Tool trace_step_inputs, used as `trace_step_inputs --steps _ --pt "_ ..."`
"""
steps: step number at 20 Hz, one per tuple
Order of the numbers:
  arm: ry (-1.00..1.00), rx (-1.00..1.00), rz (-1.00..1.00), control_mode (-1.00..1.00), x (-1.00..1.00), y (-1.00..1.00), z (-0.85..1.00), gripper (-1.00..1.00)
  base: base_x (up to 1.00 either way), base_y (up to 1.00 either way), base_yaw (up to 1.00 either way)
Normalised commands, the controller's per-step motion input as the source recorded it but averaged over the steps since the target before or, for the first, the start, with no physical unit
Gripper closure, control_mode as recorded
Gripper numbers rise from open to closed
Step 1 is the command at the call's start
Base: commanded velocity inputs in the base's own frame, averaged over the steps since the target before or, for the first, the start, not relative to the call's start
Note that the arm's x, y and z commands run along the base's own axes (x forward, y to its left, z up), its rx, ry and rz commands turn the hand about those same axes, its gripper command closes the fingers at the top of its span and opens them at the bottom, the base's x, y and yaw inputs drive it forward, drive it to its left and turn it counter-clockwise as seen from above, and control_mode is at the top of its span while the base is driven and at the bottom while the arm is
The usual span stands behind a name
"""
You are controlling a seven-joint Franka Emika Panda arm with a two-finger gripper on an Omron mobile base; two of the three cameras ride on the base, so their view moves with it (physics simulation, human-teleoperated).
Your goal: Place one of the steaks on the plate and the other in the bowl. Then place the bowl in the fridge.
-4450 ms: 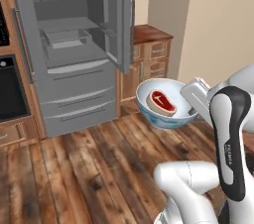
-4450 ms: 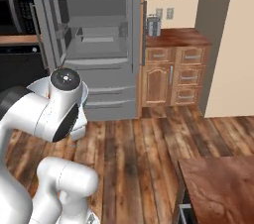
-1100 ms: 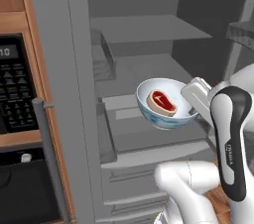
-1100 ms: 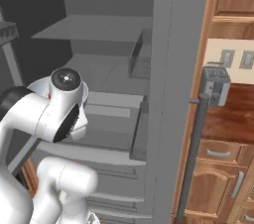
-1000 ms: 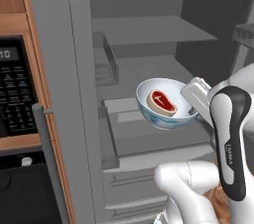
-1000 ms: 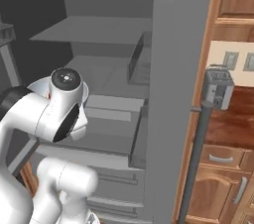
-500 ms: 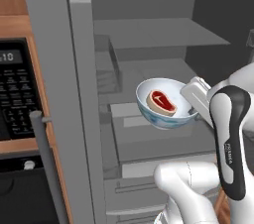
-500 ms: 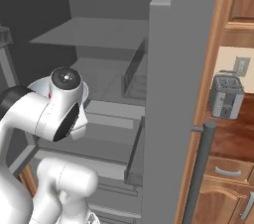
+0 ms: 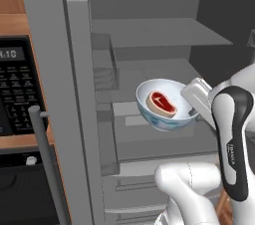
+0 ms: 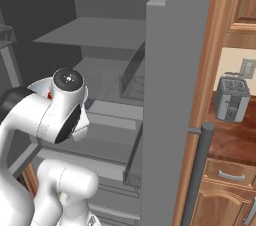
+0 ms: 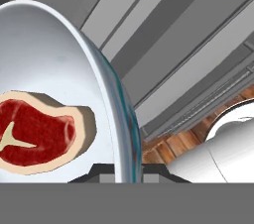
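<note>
Pinching the bowl (image 9: pixel 167 114) by its right rim, with the gripper (image 9: pixel 193 103) pressed onto the wall from both sides. Seen in the hand view as two dark tips (image 11: pixel 96 172) at the bottom edge, one inside and one outside the bowl's (image 11: pixel 59 59) blue-edged rim. Holding it in the air, close to level and tipped a little toward the left base camera.

Inside the bowl, one steak (image 9: pixel 161 104), lying on the white bottom, red with a pale fat rim and a white bone mark; close up in the hand view (image 11: pixel 37 131), resting against the inner wall.

Just in front of the open fridge (image 9: pixel 149 35), with the bowl at the height of the middle grey shelf (image 9: pixel 144 77), below the upper shelf (image 9: pixel 159 32) and above the lower drawers (image 9: pixel 134 199). Cannot tell whether the bowl is already past the front edge of the shelf or just short of it.

To the left of the fridge, a black oven panel (image 9: pixel 17 94) set in wood. In front of it, the left door's long bar handle (image 9: pixel 47 169). From the right base view, the right door (image 10: pixel 172 95) standing open edge-on, with its bar handle (image 10: pixel 196 175) beside it. Beyond that, a grey toaster (image 10: pixel 231 97) on a wooden worktop (image 10: pixel 235 142). Under the bowl in the hand view, a strip of wooden floor (image 11: pixel 171 141).
</note>
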Motion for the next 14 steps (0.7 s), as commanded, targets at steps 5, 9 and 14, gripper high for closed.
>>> trace_step_inputs --steps 5,9,14 --pt "0.0 0.0 -0.02 -1.0 0.03 0.0 0.09 1.0 0.0 0.0 0.0" --pt "-0.01 0.0 -0.26 -1.0 0.08 0.0 0.14 1.0 0.0 0.0 0.0" --pt "-0.1 0.0 -0.28 -1.0 0.07 -0.01 0.04 1.0 0.0 0.0 0.0"
